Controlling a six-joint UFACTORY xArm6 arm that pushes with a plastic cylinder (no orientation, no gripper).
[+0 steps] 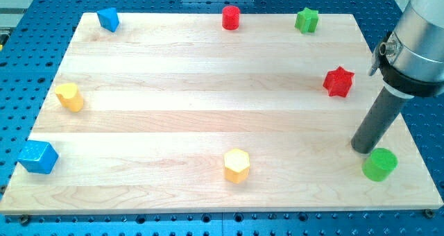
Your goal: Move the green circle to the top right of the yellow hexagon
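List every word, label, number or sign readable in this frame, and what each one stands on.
None. No text shows on the wooden board, the green circle, the yellow hexagon, the other blocks, the arm above my tip, or the blue perforated table.

we log: blue block (107, 19) top left | red cylinder (230, 17) top middle | green star (306, 19) top right | red star (338, 82) right side | yellow block (70, 96) left edge | blue cube (37, 157) bottom left | wooden board (208, 90) under all
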